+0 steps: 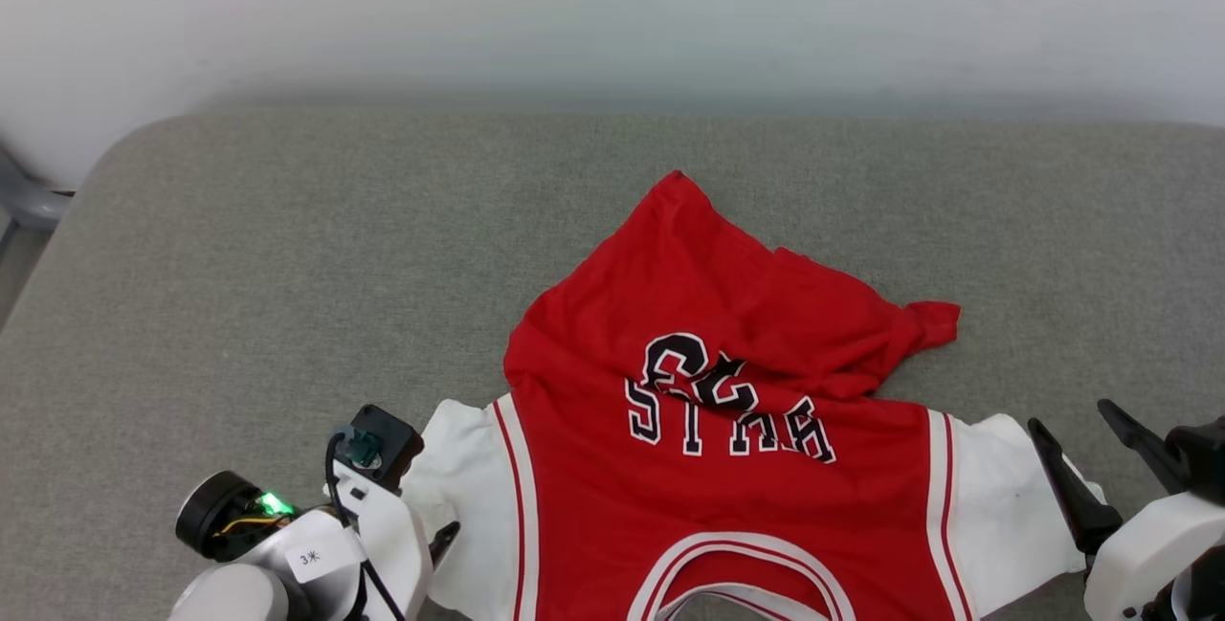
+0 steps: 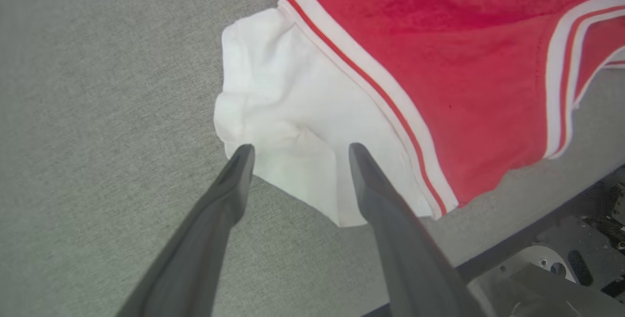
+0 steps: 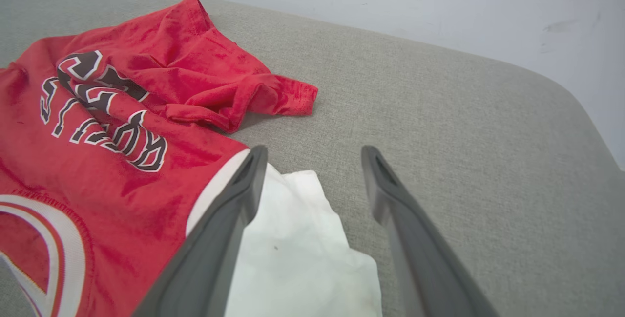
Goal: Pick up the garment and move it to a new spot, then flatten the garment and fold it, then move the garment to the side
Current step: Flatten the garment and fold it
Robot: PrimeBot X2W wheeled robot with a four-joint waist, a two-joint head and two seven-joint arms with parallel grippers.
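A grey woven padded surface (image 1: pixel 287 267) with rounded corners is filling the head view, and a pale, plain wall (image 1: pixel 612 9) is rising behind it at twelve o'clock. The garment (image 1: pixel 727 506) is lying front-up at the six o'clock side of this surface, near the robot. Its long axis is running from six to twelve o'clock: the striped collar is pointing at six o'clock and the hem at twelve, so the black print is reading upside down in the head view. The hem end is lying crumpled and folded over, one red corner poking toward twelve o'clock and another toward two o'clock. The left-hand sleeve (image 2: pixel 293 112) is spreading toward nine o'clock and the right-hand sleeve (image 3: pixel 293 239) toward three. The left gripper (image 2: pixel 298 148) is hovering with its fingers spread apart, their tips straddling the outer edge of the left-hand sleeve and gripping nothing. The right gripper (image 3: pixel 315 151) is likewise standing wide apart, one finger over the right-hand sleeve and the other over bare surface.
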